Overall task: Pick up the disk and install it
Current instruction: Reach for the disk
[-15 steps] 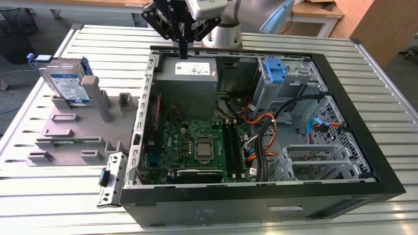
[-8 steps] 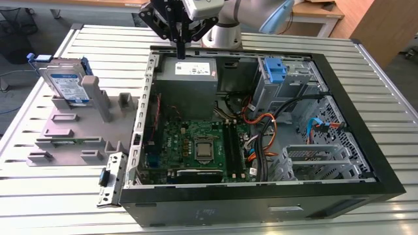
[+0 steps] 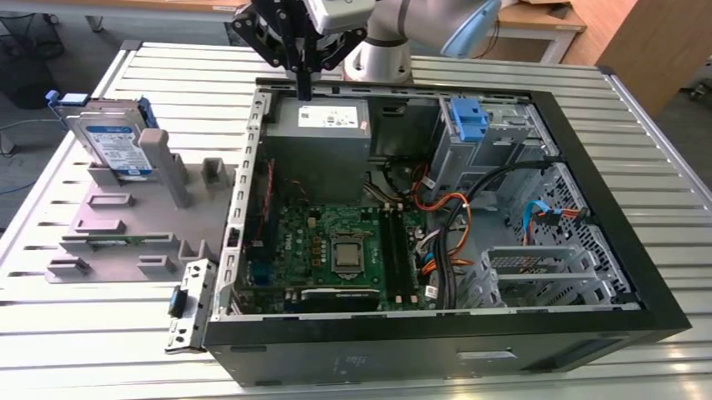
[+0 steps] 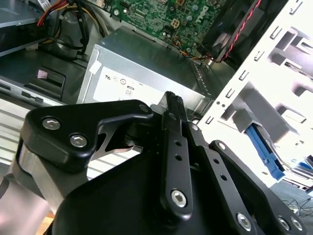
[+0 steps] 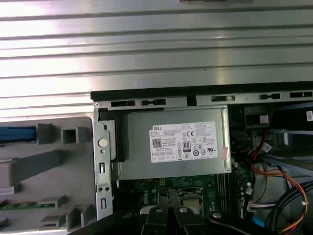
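One arm hangs over the back end of the open computer case [image 3: 656,308]. Its gripper [image 3: 303,87] points straight down over the grey power supply box [image 3: 323,121]. That box sits in the case's back corner, toward the exterior view's left. You can see the two fingers pressed together with nothing between them. In the exterior view they read as one thin black bar. In the second wrist view the gripper [image 4: 173,100] comes to a single narrow tip above the box's white sticker [image 4: 122,85]. Whether that tip touches the box lid, you cannot tell from these views.

Your disk [image 3: 115,142] is not in the case. It stands on edge in a grey plastic holder [image 3: 122,217] on the slatted metal table [image 3: 167,75]. The holder is outside the case on the exterior view's left, and the disk is well apart from the gripper. Its white-and-blue label faces the camera, and its blue frame shows along the top edge.

Inside the case you have the green circuit board [image 3: 333,242] below the power supply. A metal drive cage [image 3: 495,137] with a blue latch [image 3: 469,117] stands at the back, toward the exterior view's right. Orange and black cables [image 3: 456,217] run between them. A loose metal bracket [image 3: 189,304] lies on the table just beside the case's near corner.
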Motion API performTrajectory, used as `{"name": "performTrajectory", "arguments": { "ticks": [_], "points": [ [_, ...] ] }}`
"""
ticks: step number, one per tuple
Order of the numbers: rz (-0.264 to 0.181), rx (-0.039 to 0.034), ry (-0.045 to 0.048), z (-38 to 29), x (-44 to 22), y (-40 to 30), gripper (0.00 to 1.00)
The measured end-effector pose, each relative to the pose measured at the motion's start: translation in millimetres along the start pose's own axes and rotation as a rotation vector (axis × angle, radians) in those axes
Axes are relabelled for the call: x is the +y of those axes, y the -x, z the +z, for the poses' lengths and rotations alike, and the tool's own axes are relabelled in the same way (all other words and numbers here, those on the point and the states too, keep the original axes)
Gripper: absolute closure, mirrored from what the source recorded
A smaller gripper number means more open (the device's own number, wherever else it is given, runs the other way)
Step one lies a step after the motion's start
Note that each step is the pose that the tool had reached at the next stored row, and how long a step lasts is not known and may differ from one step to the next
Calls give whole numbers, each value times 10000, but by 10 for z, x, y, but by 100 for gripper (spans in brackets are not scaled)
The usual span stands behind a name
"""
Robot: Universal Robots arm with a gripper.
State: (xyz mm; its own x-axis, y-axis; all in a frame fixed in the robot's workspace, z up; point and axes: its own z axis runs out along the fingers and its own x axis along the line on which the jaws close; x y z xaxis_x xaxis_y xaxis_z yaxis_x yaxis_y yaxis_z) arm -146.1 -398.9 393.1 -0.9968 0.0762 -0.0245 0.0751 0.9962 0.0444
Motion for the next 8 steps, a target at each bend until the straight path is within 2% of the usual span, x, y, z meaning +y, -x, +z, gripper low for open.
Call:
{"name": "performTrajectory", "arguments": {
  "ticks": [5, 8],
  "points": [
    [0, 1, 0, -1, -3, -39, 89],
    [1, 0, 0, -2, -7, -89, 89]
  ]
}}
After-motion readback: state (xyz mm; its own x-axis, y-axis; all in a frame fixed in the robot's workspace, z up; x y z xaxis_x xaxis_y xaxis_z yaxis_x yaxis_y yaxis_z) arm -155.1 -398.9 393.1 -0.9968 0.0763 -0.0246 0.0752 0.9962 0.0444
